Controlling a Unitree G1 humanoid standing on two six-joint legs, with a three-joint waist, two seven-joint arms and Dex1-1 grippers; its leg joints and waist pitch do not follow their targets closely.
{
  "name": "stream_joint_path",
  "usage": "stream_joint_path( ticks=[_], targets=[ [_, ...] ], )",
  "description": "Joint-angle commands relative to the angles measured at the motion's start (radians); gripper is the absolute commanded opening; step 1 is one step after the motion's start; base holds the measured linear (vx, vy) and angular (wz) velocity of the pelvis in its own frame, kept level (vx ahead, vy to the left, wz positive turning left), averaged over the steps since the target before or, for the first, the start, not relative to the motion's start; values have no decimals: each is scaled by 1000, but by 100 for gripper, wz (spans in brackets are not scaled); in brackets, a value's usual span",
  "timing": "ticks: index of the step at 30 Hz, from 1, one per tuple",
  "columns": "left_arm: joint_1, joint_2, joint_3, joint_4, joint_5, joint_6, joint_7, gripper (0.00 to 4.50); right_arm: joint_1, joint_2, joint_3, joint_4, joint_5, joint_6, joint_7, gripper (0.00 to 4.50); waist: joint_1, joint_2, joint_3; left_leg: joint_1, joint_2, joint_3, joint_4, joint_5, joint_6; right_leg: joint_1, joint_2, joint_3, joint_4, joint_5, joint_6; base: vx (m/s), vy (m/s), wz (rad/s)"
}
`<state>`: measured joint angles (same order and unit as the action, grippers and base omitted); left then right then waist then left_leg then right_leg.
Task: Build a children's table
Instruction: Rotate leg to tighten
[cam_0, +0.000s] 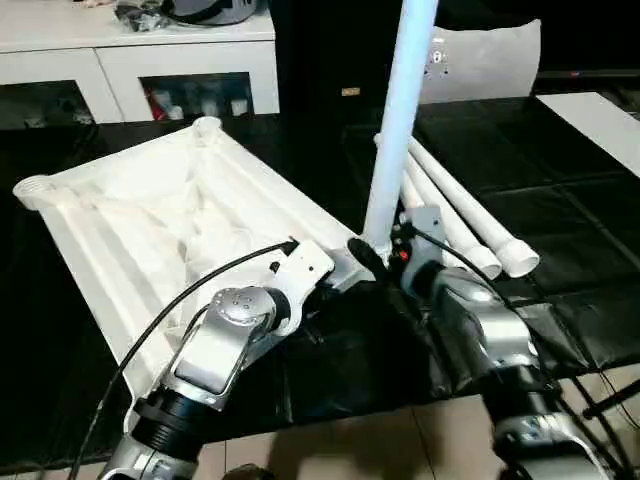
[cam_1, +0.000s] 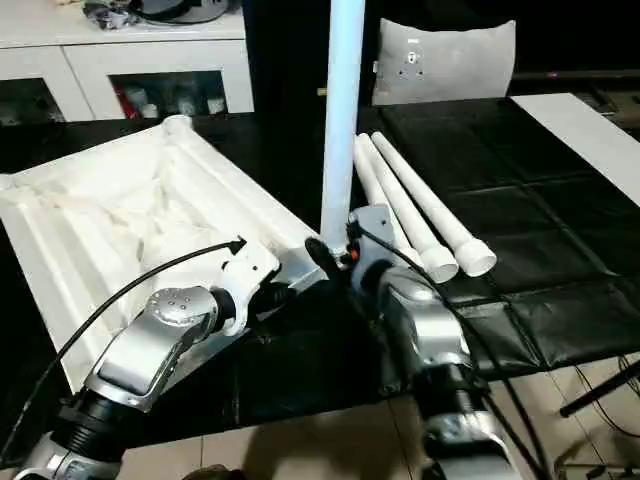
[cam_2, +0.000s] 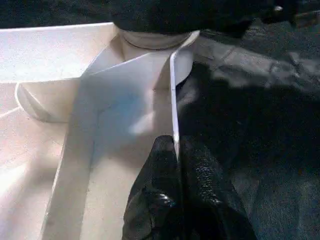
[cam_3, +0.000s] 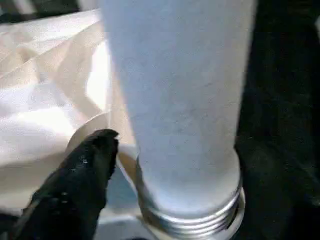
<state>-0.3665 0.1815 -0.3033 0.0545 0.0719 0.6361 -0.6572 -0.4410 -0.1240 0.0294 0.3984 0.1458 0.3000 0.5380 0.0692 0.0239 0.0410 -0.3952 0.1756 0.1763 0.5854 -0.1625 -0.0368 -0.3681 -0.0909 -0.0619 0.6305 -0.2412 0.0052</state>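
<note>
Left claw (cam_2: 177, 165) pinched shut on the side wall of the upturned table top (cam_0: 150, 220), likely steadying it on the bench (cam_0: 560, 220), while right claw (cam_3: 125, 165), one finger visible, stands apart beside the upright leg (cam_0: 398, 130) at the corner socket (cam_3: 165, 232); grip undeterminable.

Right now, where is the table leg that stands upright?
In the left eye view the upright leg stands in the table top's near right corner socket, left of three legs lying on the black surface.

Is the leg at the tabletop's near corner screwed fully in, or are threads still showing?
Not fully in: the leg stands upright in the corner socket, with threads still visible above its rim.
</note>
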Motion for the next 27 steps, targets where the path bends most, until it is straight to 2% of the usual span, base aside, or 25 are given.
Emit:
stream_joint_path(
  ticks=[1, 2, 4, 6, 7, 9, 10, 11, 15, 16, 23, 24, 25, 26, 27],
  targets=[
    [-35, 33, -35, -21, -26, -76, -82, 0, 24, -56, 29, -39, 15, -15, 117, 438, 4, -3, -54, 22, 52, -20, -71, -203, 23, 30, -57, 43, -83, -50, -207, 0, 0, 0],
    [-34, 44, -38, -19, -30, -87, -99, 0, 28, -75, 27, -47, 18, -19, 139, 446, 8, -5, -55, 21, 52, -20, -70, -207, 27, 33, -56, 43, -85, -54, -198, 0, 0, 0],
    [-33, 56, -40, -18, -39, -97, -122, 0, 33, -104, 29, -56, 20, -28, 178, 446, 14, -1, -56, 21, 52, -19, -68, -195, 31, 30, -56, 43, -81, -32, -205, 0, 0, 0],
    [-32, 80, -47, -13, -50, -117, -163, 0, 42, -157, 37, -67, 24, -43, 252, 446, 24, -2, -58, 23, 53, -18, -63, -174, 42, 30, -56, 43, -77, 8, -214, 0, 0, 0],
    [-31, 101, -58, -11, -51, -134, -195, 0, 46, -184, 40, -72, 29, -46, 292, 446, 27, 3, -59, 25, 53, -18, -62, -169, 45, 29, -56, 43, -76, 18, -218, 0, 0, 0],
    [-31, 116, -66, -10, -52, -147, -218, 0, 49, -202, 42, -76, 33, -48, 319, 446, 30, 0, -61, 20, 53, -19, -60, -141, 56, 31, -54, 40, -69, 68, -230, 0, 0, 0],
    [-30, 139, -76, -6, -53, -168, -253, 0, 52, -231, 46, -80, 40, -57, 363, 446, 30, 3, -60, 21, 53, -19, -60, -141, 57, 31, -55, 40, -68, 71, -233, 0, 0, 0],
    [-34, 169, -86, 6, -54, -203, -299, 0, 53, -269, 48, -81, 48, -68, 418, 446, 33, 2, -61, 22, 52, -20, -59, -164, 60, 33, -55, 38, -72, 54, -234, 0, 0, 0],
    [-46, 224, -106, 23, -60, -268, -385, 0, 53, -340, 71, -81, 34, -99, 503, 446, 42, 1, -60, 24, 54, -19, -59, -172, 59, 31, -58, 39, -72, 27, -238, 0, 0, 0],
    [-48, 236, -111, 26, -62, -283, -404, 0, 53, -352, 77, -81, 31, -107, 523, 446, 41, -4, -60, 23, 54, -17, -59, -170, 61, 32, -57, 40, -70, 33, -241, 0, 0, 0],
    [-51, 293, -135, 34, -71, -352, -505, 0, 49, -399, 118, -80, 28, -147, 635, 446, 42, -3, -61, 23, 56, -18, -56, -141, 81, 30, -59, 38, -63, 59, -266, 0, 0, 0],
    [-54, 308, -145, 39, -73, -376, -537, 0, 45, -408, 133, -73, 24, -160, 658, 446, 42, -9, -61, 22, 56, -17, -56, -145, 83, 31, -58, 37, -65, 51, -266, 0, 0, 0],
    [-56, 317, -152, 44, -73, -392, -555, 0, 41, -410, 145, -64, 22, -166, 674, 420, 45, -7, -62, 22, 56, -18, -55, -147, 85, 32, -60, 37, -65, 43, -265, 0, 0, 0],
    [-59, 323, -157, 48, -72, -403, -567, 0, 37, -410, 153, -59, 20, -168, 683, 420, 44, -9, -61, 21, 55, -17, -55, -149, 86, 32, -58, 37, -65, 36, -263, 0, 0, 0],
    [-61, 327, -161, 52, -71, -410, -572, 0, 34, -408, 158, -55, 20, -167, 690, 413, 44, -6, -61, 22, 57, -17, -56, -151, 86, 30, -59, 38, -64, 35, -265, 0, 0, 0]
  ],
)
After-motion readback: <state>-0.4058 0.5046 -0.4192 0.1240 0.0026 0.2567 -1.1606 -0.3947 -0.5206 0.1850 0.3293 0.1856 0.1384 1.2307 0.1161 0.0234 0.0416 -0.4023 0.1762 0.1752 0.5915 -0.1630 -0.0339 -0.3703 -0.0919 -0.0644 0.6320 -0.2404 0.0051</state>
